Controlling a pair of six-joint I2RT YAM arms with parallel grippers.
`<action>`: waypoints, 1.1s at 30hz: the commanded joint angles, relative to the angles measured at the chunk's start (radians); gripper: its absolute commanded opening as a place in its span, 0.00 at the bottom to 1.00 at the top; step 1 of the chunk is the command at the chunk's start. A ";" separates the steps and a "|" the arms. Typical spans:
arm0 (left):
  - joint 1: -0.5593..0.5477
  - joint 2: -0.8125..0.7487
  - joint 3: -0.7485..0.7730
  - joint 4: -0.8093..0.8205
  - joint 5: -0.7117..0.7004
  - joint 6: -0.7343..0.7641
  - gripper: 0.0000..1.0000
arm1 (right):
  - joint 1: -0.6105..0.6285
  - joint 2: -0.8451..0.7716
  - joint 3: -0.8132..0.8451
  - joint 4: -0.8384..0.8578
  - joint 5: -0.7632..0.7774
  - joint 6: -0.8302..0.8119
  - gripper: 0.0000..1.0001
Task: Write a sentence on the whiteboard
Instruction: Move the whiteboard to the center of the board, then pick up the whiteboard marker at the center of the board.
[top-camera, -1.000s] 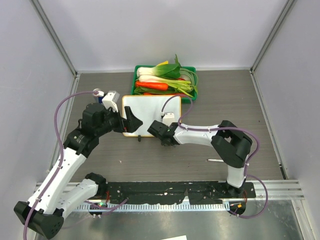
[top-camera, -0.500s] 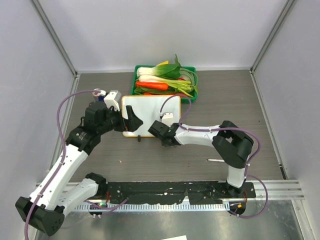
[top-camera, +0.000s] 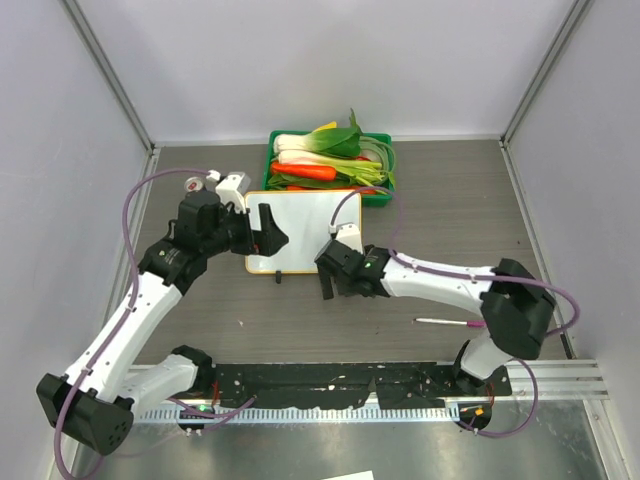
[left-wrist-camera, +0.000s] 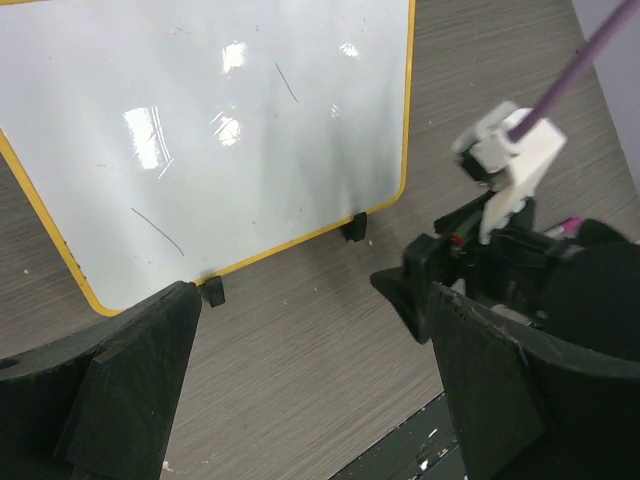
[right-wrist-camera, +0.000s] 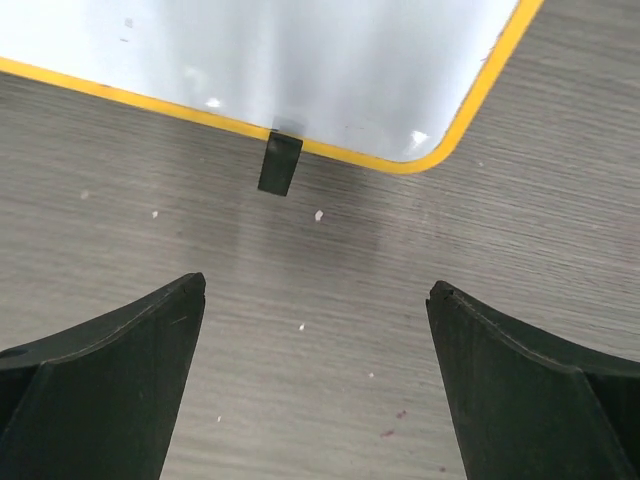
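The whiteboard (top-camera: 300, 232) lies flat in the middle of the table, white with a thin yellow-orange rim. In the left wrist view the whiteboard (left-wrist-camera: 220, 130) carries only a few faint thin strokes, and no sentence shows on it. Two black clips (left-wrist-camera: 212, 291) sit on its near edge. My left gripper (top-camera: 270, 232) hovers open over the board's left edge, with nothing between the left gripper's (left-wrist-camera: 310, 370) fingers. My right gripper (top-camera: 323, 272) stands open just off the board's near right corner. The right gripper (right-wrist-camera: 315, 330) has bare table between its fingers, one clip (right-wrist-camera: 280, 163) ahead.
A green tray (top-camera: 383, 138) of vegetables stands right behind the board. A thin marker (top-camera: 445, 321) lies on the table at the right, near the right arm's elbow. Grey walls close in the table on three sides.
My right gripper has gone from shut to open and drawn slightly back from the board, its elbow swinging out to the right. The left arm has shifted a little further from its base.
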 joint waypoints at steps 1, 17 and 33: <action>-0.002 0.024 0.042 -0.003 0.014 0.043 1.00 | 0.004 -0.151 -0.011 -0.030 -0.009 -0.067 0.98; -0.004 0.188 0.068 0.029 0.120 0.061 1.00 | -0.572 -0.527 -0.102 0.034 -0.295 -0.177 1.00; -0.258 0.373 0.186 0.112 0.144 0.121 1.00 | -0.723 -0.498 -0.160 -0.002 -0.294 -0.154 0.98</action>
